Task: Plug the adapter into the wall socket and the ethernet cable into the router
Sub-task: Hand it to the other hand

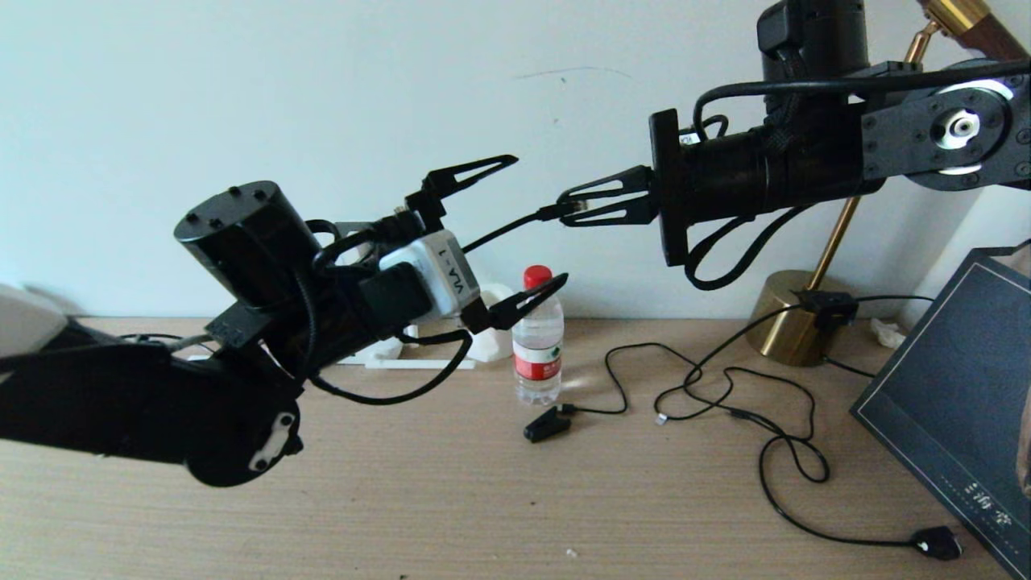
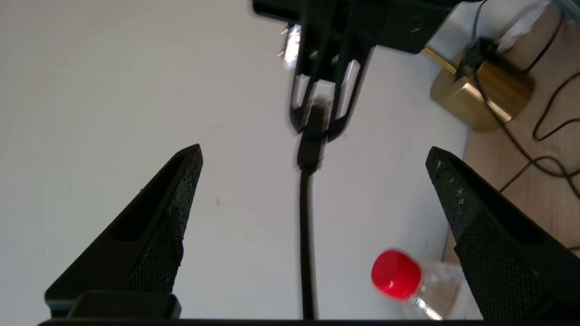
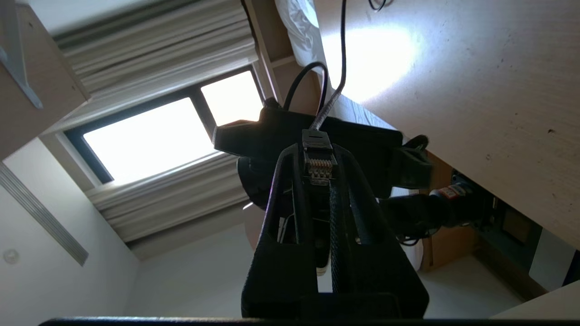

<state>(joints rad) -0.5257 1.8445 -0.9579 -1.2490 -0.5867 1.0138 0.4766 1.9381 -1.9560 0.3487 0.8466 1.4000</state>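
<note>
Two pincers: both are raised above the desk (image 1: 483, 499) in front of the pale wall, tips facing each other, with the water bottle (image 1: 538, 338) standing on the desk below the gap between them.
Right pincer (image 1: 573, 203): up and to the right of the bottle, level, its fingers pressed together on the plug of the ethernet cable (image 1: 515, 225).
Ethernet cable, look: thin, round and black, ending in a black boot with a small clear tip; the right wrist view shows the row of metal contacts on that tip, which sits pinched between the two fingers (image 3: 312, 158).
Ethernet cable, place: the plug is held in the air above the bottle; from the plug the cable runs toward the other arm and passes between its spread fingers without touching them, as the left wrist view shows (image 2: 308, 226).
Left pincer (image 1: 536, 221): up and to the left of the bottle, spread to its widest, holding nothing; one finger points up toward the wall, the other reaches down close to the bottle's red cap (image 2: 397, 274).
Router (image 1: 483, 338): only white parts show, just left of the bottle, mostly hidden behind the left arm.
Black clip (image 1: 548, 424): on the desk just in front of the bottle, on a thin black wire.
Brass lamp base (image 1: 793, 322): well to the right of the bottle, against the wall.
Dark book (image 1: 958, 403): at the desk's right edge, far from the bottle.
</note>
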